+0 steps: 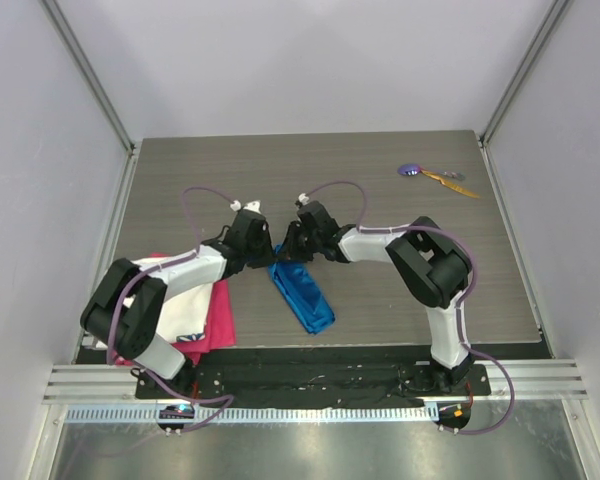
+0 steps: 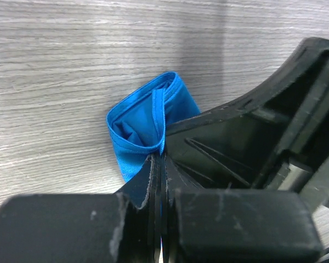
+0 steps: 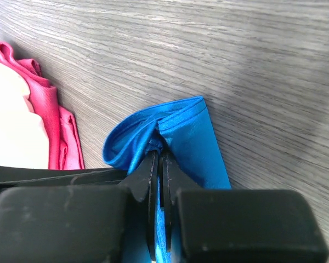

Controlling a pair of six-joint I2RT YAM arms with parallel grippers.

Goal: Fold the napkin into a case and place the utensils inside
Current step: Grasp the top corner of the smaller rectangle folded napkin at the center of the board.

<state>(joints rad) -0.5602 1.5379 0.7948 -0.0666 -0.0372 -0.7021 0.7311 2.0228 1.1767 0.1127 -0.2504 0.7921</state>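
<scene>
1. Overhead, one napkin (image 1: 302, 290) lies as a narrow folded strip on the surface (image 1: 330, 165), running diagonally from the middle toward the near edge.
   - The left tool (image 1: 268, 245) and right tool (image 1: 286, 245) meet at its far end, nearly touching each other.
   - Two utensils lie near the far right corner, well apart from the napkin and close to the right edge: a purple utensil (image 1: 410, 170) and just beside it an orange utensil (image 1: 452, 183).
   - One white cloth (image 1: 185, 310) lies on one pink cloth (image 1: 220, 320) at the near left, partly under the left arm.
   - The far half of the surface between tools and utensils is bare.
2. Left wrist view:
   - The left tool (image 2: 159, 164) is clamped shut on a hemmed edge of the napkin (image 2: 142, 126).
   - Beyond the tips, the fabric opens into a small pocket.
   - Bare surface (image 2: 71, 55) lies all around.
3. Right wrist view:
   - The right tool (image 3: 159, 159) is likewise pinched shut on the napkin (image 3: 194, 137), whose layers curl open just past the tips.
   - The pink cloth (image 3: 57, 115) and white cloth (image 3: 13, 131) sit to the left, near but apart from the napkin.
   - Bare surface (image 3: 236, 55) lies ahead.
</scene>
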